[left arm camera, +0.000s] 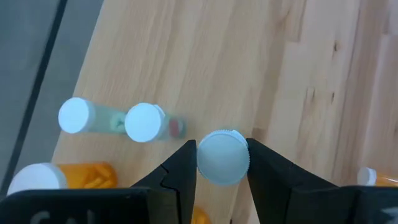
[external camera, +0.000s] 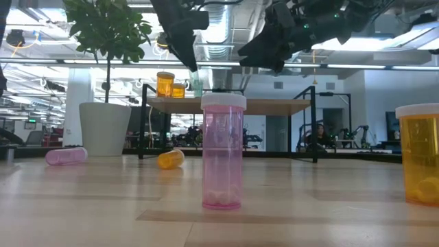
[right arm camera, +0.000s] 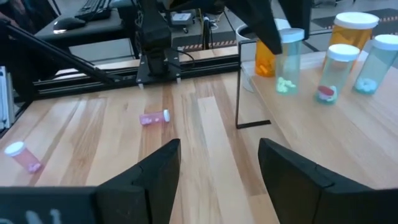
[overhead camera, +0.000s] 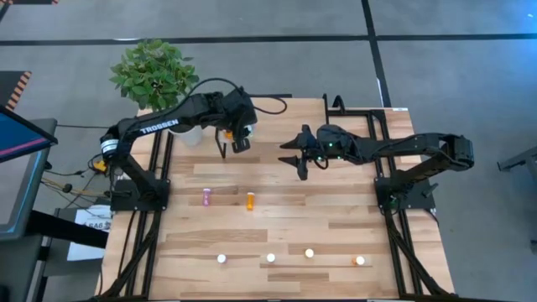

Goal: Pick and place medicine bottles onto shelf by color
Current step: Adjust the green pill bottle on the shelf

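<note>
Nearest my low camera, a pink bottle [external camera: 223,151] stands upright on the table [external camera: 103,213], an orange bottle [external camera: 420,154] beside it. Farther back, my left gripper [left arm camera: 222,163] pinches a pale teal bottle [left arm camera: 222,157] by its white cap above the shelf [external camera: 274,105]. My right gripper [right arm camera: 217,163] hangs nearby, fingers spread, holding nothing.

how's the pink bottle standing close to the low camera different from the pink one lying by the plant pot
Pose: the standing pink bottle is upright with its white cap on top, while the lying pink bottle is on its side on the table.
Place: the standing one is in the foreground; the lying one rests farther back, beside the white plant pot.
Both are translucent pink.
</note>
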Robot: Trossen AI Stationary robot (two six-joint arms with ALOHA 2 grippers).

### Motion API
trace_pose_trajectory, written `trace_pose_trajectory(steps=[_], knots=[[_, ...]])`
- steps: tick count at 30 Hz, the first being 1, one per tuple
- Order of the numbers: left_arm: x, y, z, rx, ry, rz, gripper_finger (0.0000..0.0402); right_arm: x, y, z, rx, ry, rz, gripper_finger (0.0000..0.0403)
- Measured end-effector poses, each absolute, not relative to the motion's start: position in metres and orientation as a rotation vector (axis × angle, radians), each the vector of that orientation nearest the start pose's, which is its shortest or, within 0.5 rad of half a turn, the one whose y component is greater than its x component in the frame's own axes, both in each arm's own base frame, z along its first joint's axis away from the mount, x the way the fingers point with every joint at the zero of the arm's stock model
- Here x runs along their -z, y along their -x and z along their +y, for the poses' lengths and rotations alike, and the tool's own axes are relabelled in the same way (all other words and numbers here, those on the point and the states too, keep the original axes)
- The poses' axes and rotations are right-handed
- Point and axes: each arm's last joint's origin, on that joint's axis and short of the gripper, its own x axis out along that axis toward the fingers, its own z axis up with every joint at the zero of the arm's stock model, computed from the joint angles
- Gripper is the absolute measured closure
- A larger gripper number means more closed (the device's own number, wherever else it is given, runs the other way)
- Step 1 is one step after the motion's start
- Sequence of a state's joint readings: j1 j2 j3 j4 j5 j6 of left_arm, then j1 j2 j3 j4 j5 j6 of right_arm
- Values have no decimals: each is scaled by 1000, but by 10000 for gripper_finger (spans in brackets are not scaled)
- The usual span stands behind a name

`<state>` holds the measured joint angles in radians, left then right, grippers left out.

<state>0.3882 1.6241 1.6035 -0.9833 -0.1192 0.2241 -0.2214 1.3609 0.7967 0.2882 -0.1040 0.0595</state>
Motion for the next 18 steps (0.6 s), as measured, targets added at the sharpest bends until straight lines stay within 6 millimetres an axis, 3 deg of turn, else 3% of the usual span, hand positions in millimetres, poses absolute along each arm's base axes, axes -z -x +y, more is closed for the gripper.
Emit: trace_pose_trajectory(steps=[18], knots=[[-329, -304, 130, -327, -75, 1091, 297, -255, -290, -62, 125, -106, 269, 166]])
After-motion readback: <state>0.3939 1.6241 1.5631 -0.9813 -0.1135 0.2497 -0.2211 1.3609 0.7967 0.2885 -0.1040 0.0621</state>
